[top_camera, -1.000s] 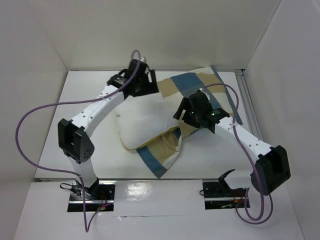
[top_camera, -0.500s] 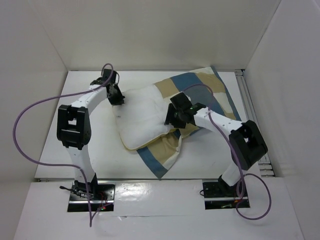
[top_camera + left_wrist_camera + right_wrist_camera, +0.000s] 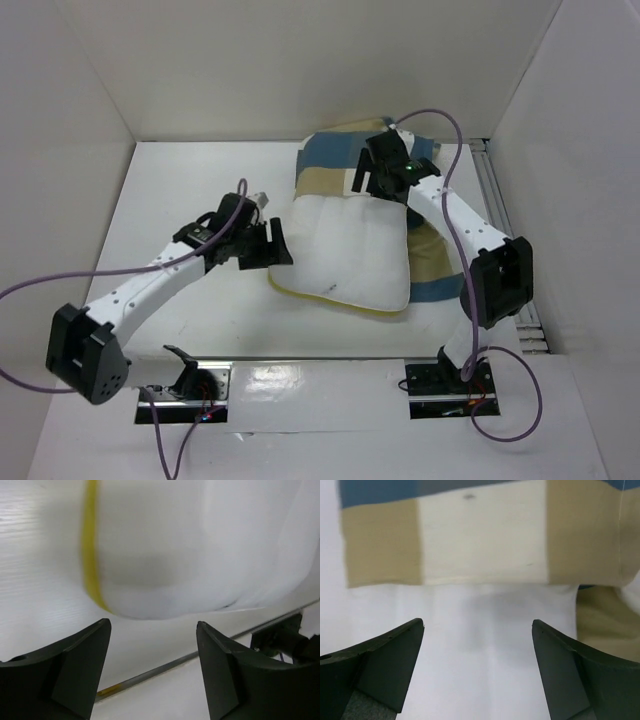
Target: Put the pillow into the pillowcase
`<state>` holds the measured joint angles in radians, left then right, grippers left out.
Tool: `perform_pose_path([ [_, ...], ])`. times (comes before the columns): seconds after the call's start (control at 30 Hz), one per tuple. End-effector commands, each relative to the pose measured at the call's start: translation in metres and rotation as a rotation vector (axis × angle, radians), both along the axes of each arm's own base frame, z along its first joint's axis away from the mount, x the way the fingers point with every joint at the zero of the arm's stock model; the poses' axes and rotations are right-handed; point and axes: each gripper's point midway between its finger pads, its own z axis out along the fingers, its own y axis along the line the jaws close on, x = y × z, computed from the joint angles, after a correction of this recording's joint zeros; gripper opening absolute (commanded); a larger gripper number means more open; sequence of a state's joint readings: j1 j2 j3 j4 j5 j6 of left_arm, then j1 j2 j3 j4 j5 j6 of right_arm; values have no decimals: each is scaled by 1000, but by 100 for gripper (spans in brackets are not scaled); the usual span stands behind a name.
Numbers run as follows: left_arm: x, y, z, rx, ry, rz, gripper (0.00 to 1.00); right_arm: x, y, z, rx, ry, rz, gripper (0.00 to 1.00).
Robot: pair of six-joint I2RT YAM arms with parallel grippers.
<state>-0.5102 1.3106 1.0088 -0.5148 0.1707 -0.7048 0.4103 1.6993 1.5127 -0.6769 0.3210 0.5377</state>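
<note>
Left wrist: pillow (image 3: pixel 200 555), yellow-piped edge; top external: pillowcase (image 3: pixel 328 178) covering far end.

No legible text, label, brand, number or sign in any of the three views. The pillowcase (image 3: pixel 322 184) shows only plain blue, tan and cream blocks. The pillow (image 3: pixel 350 245) shows only white quilting with yellow piping and a small dark mark.
</note>
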Motion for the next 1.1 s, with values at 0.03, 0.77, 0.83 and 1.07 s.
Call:
perform_pose_path([
  [0.03,13,69,10,149,-46,232,86,-1,55,35,-27,-86,132,97],
  [0.77,18,16,18,-161,-63,-151,89,-42,137,28,249,-28,690,0],
  [0.83,21,2,15,-172,-74,-180,89,-45,117,44,260,-33,694,0],
  [1.07,34,-47,-7,-216,-115,-260,92,-59,112,59,390,-33,779,0],
])
